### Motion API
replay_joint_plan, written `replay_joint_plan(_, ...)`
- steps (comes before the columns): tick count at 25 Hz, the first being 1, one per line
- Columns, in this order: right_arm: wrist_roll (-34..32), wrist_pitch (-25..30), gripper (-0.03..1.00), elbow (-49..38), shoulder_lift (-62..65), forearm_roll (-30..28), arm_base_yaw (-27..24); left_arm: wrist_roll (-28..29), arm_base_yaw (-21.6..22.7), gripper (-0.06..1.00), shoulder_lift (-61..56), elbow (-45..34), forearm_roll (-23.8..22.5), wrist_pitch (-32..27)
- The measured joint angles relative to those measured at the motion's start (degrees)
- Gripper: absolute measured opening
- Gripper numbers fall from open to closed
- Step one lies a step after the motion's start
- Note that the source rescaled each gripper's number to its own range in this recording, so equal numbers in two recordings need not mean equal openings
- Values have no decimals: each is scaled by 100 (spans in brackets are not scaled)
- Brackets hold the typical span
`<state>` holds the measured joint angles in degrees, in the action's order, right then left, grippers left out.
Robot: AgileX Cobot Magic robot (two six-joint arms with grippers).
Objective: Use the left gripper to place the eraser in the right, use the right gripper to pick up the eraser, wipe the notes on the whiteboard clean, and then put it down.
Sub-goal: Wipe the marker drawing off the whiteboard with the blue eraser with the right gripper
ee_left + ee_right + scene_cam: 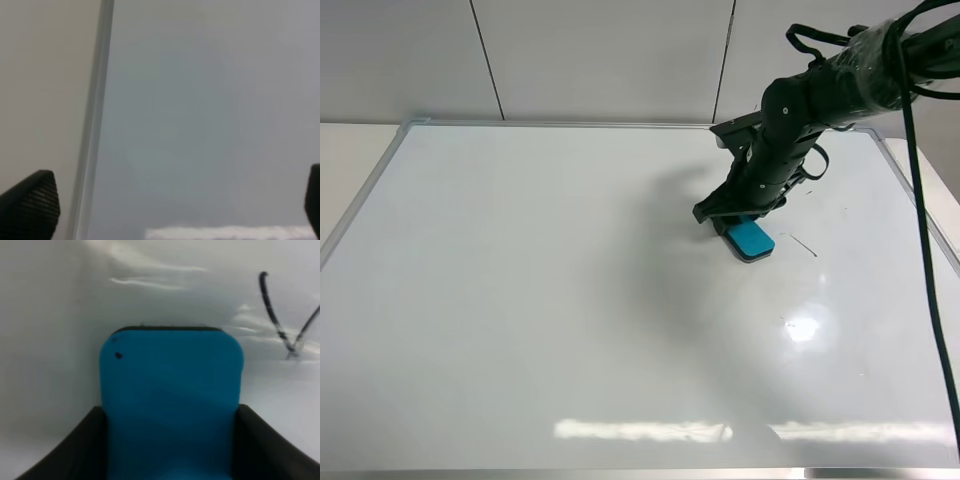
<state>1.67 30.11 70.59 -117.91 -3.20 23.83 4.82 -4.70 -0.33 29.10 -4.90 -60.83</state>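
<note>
Eraser (170,395) clamped by right gripper (745,225), flat on whiteboard (570,300) (left gripper (172,202) spread wide, empty). Wiping step; next sweep should cross the notes (272,317) just beside.

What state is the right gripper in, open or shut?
The right gripper is shut on the eraser. The right wrist view shows both black fingers pressing its sides, with it resting on the whiteboard.
</note>
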Motion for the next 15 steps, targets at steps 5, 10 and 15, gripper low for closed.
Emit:
replay_joint_plan(5, 0, -301, 4, -270, 180, 62, -234, 0, 0, 100, 0, 0, 0, 0)
replay_joint_plan(10, -5, -380, 4, -572, 305, -40, -812, 0, 0, 100, 0, 0, 0, 0)
replay_joint_plan(15, -5, -505, 4, -746, 384, -42, -1533, 0, 0, 100, 0, 0, 0, 0)
